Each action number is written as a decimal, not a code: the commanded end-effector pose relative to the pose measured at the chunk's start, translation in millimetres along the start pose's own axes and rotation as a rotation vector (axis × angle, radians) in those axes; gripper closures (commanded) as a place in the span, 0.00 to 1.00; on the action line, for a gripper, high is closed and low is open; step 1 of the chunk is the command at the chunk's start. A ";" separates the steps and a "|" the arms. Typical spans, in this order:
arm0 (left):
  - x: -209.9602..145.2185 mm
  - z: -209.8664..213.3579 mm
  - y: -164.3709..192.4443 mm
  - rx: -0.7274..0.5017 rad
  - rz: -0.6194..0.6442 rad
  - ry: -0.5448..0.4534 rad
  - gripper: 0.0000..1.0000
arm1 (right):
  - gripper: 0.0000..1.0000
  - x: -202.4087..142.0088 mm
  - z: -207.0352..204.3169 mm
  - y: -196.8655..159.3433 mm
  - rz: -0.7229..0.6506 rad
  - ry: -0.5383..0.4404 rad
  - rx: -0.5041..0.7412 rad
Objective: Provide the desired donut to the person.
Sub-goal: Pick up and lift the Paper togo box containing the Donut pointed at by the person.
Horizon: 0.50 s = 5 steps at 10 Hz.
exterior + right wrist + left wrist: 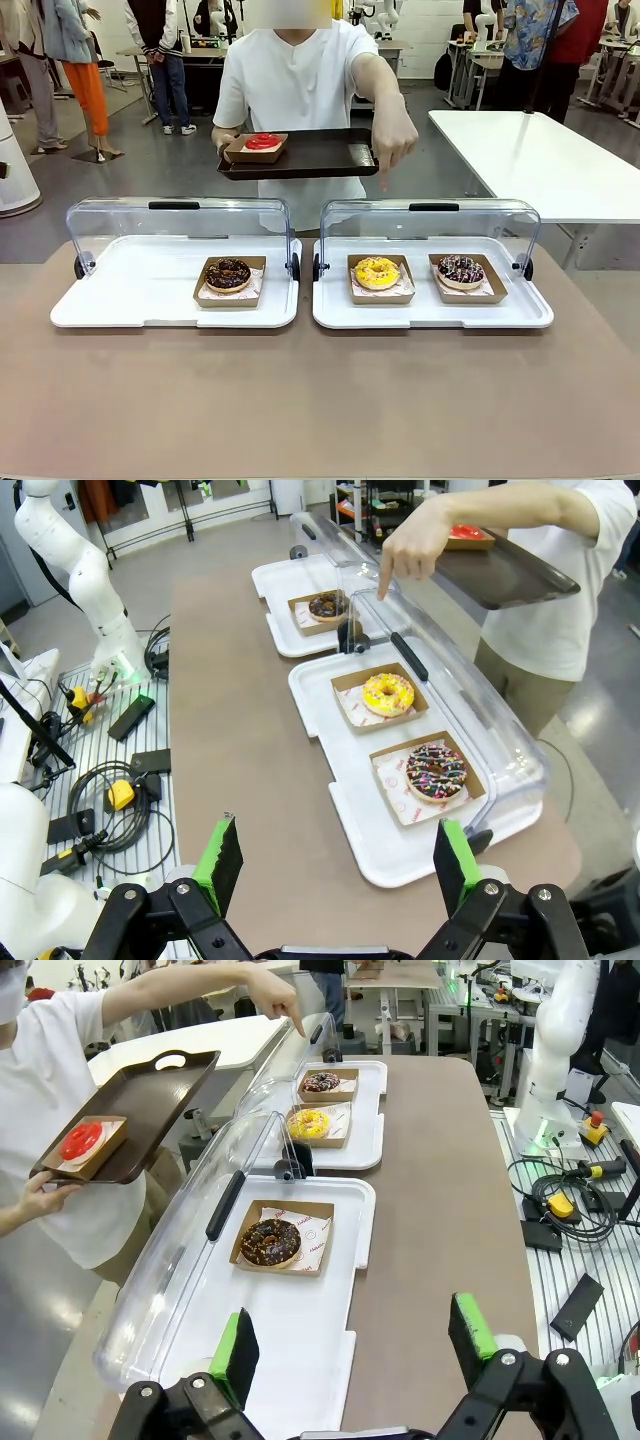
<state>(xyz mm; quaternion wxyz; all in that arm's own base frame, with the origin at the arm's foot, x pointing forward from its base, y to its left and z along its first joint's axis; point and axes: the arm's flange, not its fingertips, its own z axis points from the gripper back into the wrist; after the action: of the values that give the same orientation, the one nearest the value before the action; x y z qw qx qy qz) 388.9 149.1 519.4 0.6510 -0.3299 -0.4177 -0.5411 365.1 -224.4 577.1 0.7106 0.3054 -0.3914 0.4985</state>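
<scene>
Green-padded fingers (237, 1345) of the left tool (353, 1338) stand wide apart, holding nothing, over the near edge of the white tray (300, 1360) that carries a chocolate donut (270, 1242). Right tool (338, 865) is likewise spread wide and empty over the worktop (250, 760), beside the second white tray (335, 750). On that tray the yellow donut (377, 271) sits in a cardboard dish next to a sprinkled donut (460, 268). Both clear lids are raised. Across the worktop the person (295, 80) points a hand (395, 135) downward, fingertip above the lid in line with the yellow donut. Their other hand (222, 140) holds a brown tray (320, 155) bearing a red donut (263, 142)
</scene>
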 end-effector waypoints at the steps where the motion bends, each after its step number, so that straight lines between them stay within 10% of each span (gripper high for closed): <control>1: 0.7 0.5 1.4 0.006 -0.005 -0.021 0.00 | 0.00 1.3 -0.2 -0.1 -0.007 0.005 -0.007; 5: 0.7 0.5 1.4 0.006 -0.005 -0.021 0.00 | 0.00 1.3 -0.2 -0.1 -0.007 0.005 -0.007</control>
<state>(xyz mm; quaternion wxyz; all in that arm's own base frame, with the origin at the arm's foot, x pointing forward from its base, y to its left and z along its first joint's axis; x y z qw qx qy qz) 388.8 149.1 519.4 0.6511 -0.3299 -0.4177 -0.5411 365.1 -224.4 577.1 0.7106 0.3054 -0.3914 0.4985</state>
